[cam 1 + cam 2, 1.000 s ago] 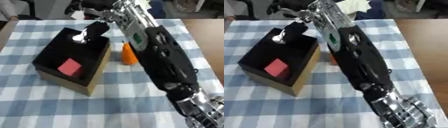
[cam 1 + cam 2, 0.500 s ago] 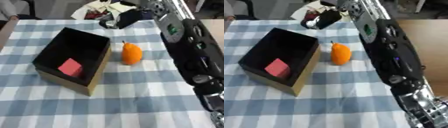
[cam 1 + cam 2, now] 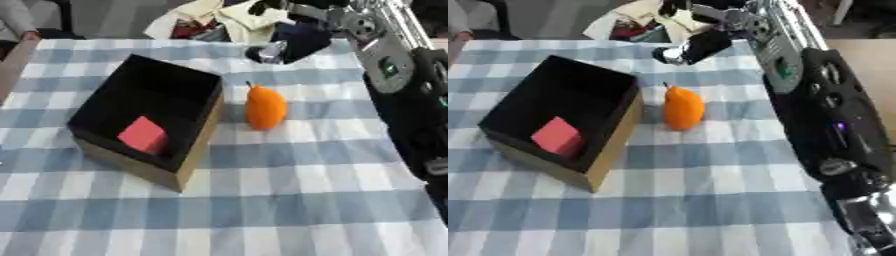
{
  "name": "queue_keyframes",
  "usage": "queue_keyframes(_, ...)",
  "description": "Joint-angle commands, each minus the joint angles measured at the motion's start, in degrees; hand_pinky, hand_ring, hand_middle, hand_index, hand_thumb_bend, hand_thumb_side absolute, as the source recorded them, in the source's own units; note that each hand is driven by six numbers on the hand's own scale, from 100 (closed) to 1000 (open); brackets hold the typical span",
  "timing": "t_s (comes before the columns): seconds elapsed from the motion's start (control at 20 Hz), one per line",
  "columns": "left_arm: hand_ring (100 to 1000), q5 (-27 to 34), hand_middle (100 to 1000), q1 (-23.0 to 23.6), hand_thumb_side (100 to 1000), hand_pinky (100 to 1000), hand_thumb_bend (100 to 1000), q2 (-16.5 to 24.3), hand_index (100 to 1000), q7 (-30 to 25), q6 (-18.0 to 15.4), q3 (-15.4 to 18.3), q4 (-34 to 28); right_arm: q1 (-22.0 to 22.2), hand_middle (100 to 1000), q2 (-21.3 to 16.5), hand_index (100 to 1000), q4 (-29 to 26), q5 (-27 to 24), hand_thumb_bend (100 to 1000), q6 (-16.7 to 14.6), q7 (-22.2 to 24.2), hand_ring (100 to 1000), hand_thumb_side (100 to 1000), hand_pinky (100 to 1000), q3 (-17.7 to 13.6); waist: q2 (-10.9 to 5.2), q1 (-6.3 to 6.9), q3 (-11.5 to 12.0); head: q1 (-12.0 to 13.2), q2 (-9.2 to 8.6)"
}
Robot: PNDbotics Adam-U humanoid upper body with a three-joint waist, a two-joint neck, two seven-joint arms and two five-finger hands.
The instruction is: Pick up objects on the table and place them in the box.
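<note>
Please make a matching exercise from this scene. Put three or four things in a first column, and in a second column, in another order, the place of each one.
Things:
1. red block
2. orange fruit
3. box
4. right hand

Places:
A. on the checked cloth, just right of the box
B. above the far part of the table, beyond the fruit
C. inside the box, on its floor
D. on the left half of the checked cloth

Pairs: 1-C, 2-A, 3-D, 4-B
</note>
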Motion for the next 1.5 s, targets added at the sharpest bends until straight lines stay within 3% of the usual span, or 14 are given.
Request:
queue_keyframes(0.05,602,-0.4,583,-0.2,777,470,100,1.5,672,0.1,0.1,0.4,-0.9,-0.6,867,-1.4,974,1.2,-0.6,401,-1.2,1.5,959,696,954,-0.1,-1.25,0.05,0.1,0.2,-0.44)
queue_keyframes(0.75,602,-0.6,583,-0.4,769,469,100,1.4,670,-0.3,0.4,0.4,-0.9,1.9,856,-0.7,991,8.3,0.1,516,-2.3,3.7,942,781,957,0.5,-1.12,-0.02,0.4,0.2,-0.72)
queue_keyframes(1.2,602,-0.5,583,-0.5,767,467,100,0.9,667,-0.5,0.5,0.2,-0.9,2.4,843,2.2,978,13.7,6.7,493,-1.7,1.0,924,688,924,0.4,-1.0,0.25,0.6,0.0,-0.97)
queue_keyframes(1.5,602,-0.3,584,-0.5,767,467,100,0.7,666,-0.8,0.6,0.1,-0.9,2.6,809,3.7,934,15.1,8.4,425,-2.2,-1.3,897,639,888,0.5,-0.94,0.37,0.6,-0.1,-1.01)
